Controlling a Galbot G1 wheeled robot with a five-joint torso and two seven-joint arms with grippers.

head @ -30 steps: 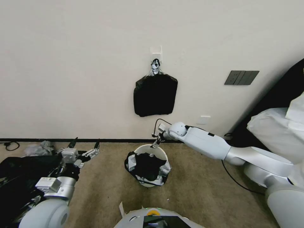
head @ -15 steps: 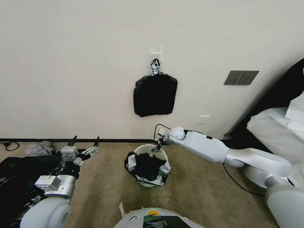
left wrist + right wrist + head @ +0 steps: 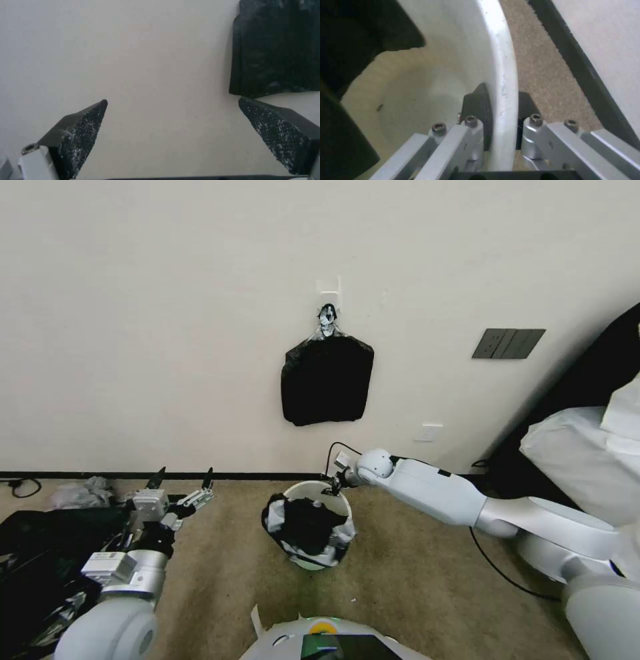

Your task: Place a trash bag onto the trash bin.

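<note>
The trash bin (image 3: 319,527) stands on the carpet near the wall, and its far rim is pinched by the right gripper (image 3: 331,487), one finger inside the wall and one outside. The trash bag (image 3: 307,528) is draped over the near rim, part inside and part hanging outside. The film is judged light, limp and slippery, so it is best taken by a bunched fold of its edge. The left gripper (image 3: 181,484) is held released, well apart to the left
</note>
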